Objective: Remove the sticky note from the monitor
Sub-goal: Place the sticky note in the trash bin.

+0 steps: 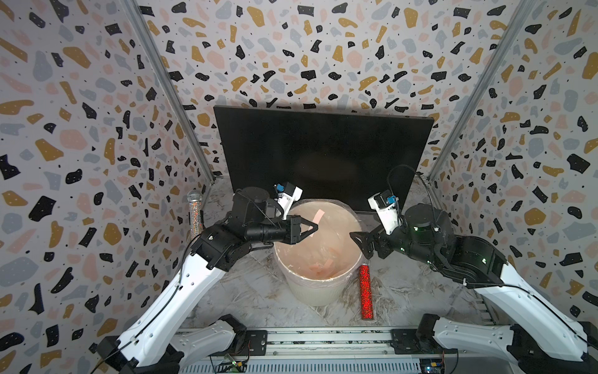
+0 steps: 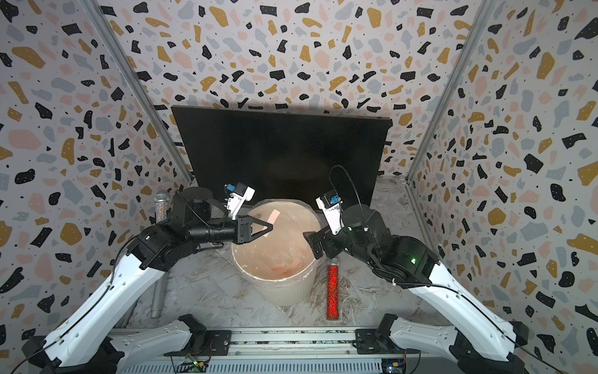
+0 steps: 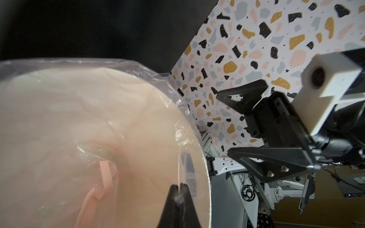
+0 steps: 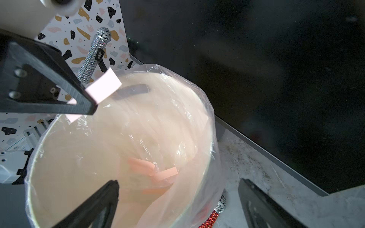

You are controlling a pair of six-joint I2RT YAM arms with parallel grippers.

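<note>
Left claw (image 1: 315, 227) clamped a pale pink rectangular sticky note (image 1: 319, 216) above the lined bin (image 1: 320, 299) — right claw (image 1: 359, 245) stood released.

Cannot trace most of the lower edge of the monitor (image 1: 323, 145) at the centre of both top views, covered by the bin (image 1: 310, 291) rim, the left arm (image 1: 252, 207) and the right arm (image 1: 420, 223), nor, at centre left of a top view, more of the silver microphone (image 1: 195, 207) than its head and upper handle. Can make out the sticky note (image 3: 179, 169) in the left wrist view only edge-on, as a thin pale line, and the pink slips (image 4: 164, 173) in the bin only blurred through the clear liner (image 4: 197, 110).
</note>
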